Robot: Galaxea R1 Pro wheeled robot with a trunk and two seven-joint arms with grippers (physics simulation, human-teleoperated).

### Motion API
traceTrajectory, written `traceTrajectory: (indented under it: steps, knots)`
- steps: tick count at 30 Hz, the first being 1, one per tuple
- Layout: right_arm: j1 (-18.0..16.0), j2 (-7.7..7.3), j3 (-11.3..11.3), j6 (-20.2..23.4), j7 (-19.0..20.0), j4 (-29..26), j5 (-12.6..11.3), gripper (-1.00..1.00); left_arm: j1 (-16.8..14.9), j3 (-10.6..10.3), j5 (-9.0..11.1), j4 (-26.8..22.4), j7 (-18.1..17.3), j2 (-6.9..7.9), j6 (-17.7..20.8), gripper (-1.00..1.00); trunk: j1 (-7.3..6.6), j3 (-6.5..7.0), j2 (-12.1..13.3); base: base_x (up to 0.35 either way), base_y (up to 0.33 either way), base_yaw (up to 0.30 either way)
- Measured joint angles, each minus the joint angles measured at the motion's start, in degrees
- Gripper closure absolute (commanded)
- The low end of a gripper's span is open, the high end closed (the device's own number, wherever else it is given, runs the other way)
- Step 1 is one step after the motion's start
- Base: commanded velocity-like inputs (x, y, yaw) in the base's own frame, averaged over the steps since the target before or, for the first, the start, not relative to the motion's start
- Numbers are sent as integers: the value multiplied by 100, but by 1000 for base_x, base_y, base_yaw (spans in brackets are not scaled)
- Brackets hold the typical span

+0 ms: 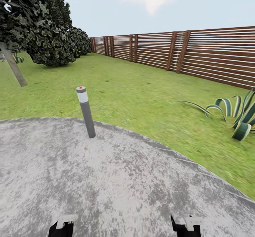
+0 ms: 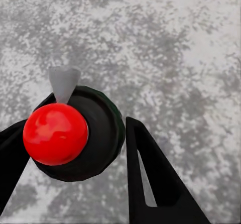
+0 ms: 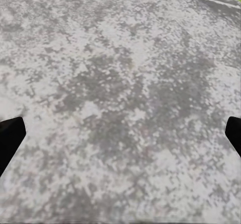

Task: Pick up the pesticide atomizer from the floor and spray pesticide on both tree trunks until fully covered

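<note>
In the left wrist view the pesticide atomizer (image 2: 95,133), a black round body with a red ball top and a grey nozzle, sits between the two black fingers of my left gripper (image 2: 80,122), which is shut on it above grey paving. My right gripper (image 3: 120,128) hangs open over bare paving, its fingertips at the frame's two sides. Both arms' ends show at the bottom of the head view, left (image 1: 62,227) and right (image 1: 186,226). A bare grey trunk (image 1: 14,69) leans at the far left on the garden lawn (image 1: 141,95); it belongs to one of the trees.
I stand on a round grey paved patch (image 1: 117,180). A grey bollard light (image 1: 86,111) rises at its far edge. Dark bushy trees (image 1: 49,35) crowd the back left. A striped spiky plant (image 1: 237,115) grows on the right. A brown slatted fence (image 1: 198,53) bounds the lawn.
</note>
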Motion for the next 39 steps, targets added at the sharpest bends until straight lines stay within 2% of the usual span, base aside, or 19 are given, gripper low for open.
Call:
traceTrajectory:
  steps: [9, 39]
  knots:
    - [0, 1, 0, 1, 0, 0, 0, -100, 1, 1, 2, -1, 0, 0, 0, 100, -2, 0, 0, -146, -97, 277]
    - [-1, 10, 3, 1, 1, -8, 3, -100, 0, 10, 5, -9, 9, 1, 14, 100, -2, 0, 0, -1, -1, 279]
